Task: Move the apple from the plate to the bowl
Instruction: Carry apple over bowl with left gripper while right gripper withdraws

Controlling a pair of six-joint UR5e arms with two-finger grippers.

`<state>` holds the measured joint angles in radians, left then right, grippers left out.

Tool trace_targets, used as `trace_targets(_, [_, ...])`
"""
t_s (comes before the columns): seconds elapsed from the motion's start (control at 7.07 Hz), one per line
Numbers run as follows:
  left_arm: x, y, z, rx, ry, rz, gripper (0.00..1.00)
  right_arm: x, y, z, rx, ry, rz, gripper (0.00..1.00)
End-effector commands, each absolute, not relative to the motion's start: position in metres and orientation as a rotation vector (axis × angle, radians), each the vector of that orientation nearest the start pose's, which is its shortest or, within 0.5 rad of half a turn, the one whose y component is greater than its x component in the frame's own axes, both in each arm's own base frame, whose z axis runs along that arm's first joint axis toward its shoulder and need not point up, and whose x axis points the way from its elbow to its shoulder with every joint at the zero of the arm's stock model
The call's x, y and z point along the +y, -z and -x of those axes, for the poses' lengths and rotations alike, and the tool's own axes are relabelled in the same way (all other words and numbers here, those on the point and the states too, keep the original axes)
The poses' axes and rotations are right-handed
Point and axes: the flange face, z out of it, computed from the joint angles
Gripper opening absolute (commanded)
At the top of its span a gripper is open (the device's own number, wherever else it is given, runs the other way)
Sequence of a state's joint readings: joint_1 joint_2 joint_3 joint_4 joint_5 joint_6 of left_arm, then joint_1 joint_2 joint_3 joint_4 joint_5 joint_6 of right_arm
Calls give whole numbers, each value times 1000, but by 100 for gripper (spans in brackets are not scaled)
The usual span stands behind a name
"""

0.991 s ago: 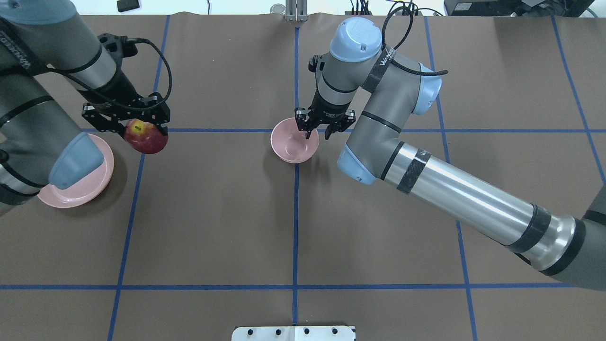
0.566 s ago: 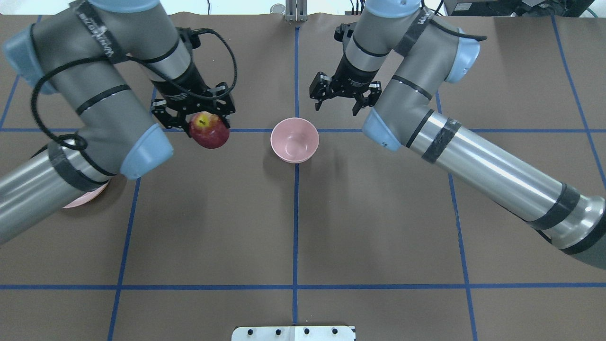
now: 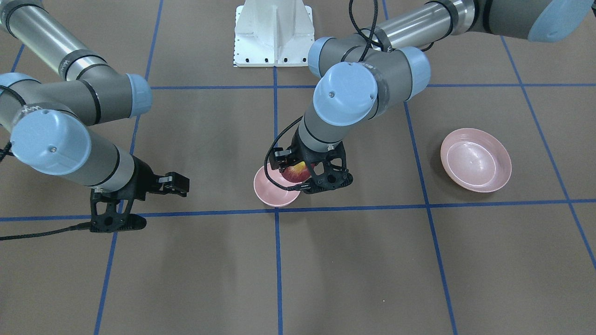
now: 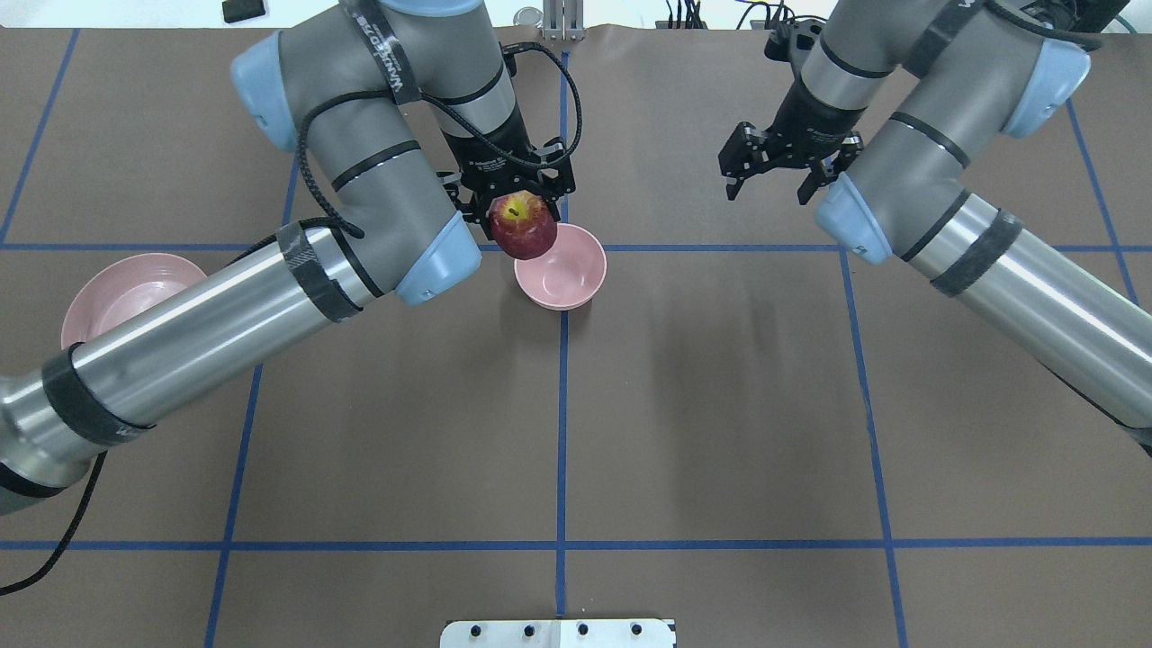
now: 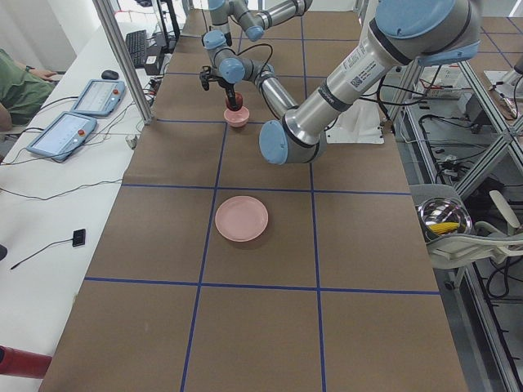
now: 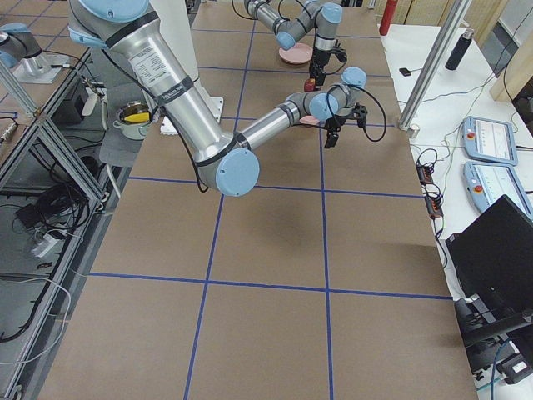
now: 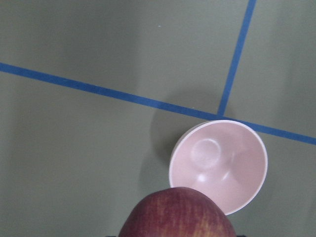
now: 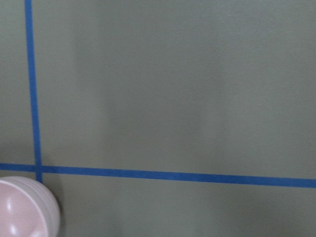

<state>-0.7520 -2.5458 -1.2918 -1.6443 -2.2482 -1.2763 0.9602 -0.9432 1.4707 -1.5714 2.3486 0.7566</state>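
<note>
My left gripper [image 4: 515, 209] is shut on the dark-red apple [image 4: 522, 225] and holds it in the air over the near-left rim of the small pink bowl [image 4: 565, 272]. The apple also shows in the front view [image 3: 296, 173] and at the bottom of the left wrist view [image 7: 177, 215], with the bowl [image 7: 219, 165] just beyond it. The bowl is empty. The wide pink plate [image 4: 126, 292] sits empty at the far left, partly under my left arm. My right gripper [image 4: 768, 184] is open and empty, up and to the right of the bowl.
Blue tape lines cross the brown table cover. A white mounting plate [image 4: 558, 633] sits at the table's near edge. The left arm's cable [image 4: 54, 549] hangs over the table's left side. The bowl's edge shows in the right wrist view [image 8: 24, 210].
My left gripper has carried the apple to the right, from near the plate to the bowl's rim. My right gripper has drawn away from the bowl to the right and back.
</note>
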Motion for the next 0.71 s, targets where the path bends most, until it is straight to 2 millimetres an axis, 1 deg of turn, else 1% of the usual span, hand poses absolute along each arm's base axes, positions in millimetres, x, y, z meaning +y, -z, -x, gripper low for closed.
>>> trace_targets(0.0, [-583,-141,-570,943,151,159,0,-608,-362,302,-872,107,66,100])
trace_targets(0.14, [-571,-145,-584,936,133,171,0,-603,-372,293,-866,109,57,100])
trace_targets(0.28, [-569,-145,-588,933,130,175,0,-605,-374,287,-865,98,53,100])
trace_targets(0.42, [-571,-154,-592,918,135,185,0,-607,-376,282,-864,90,54,100])
trace_targets(0.57, [-569,-158,-596,915,132,189,0,-610,-376,277,-865,79,58,100])
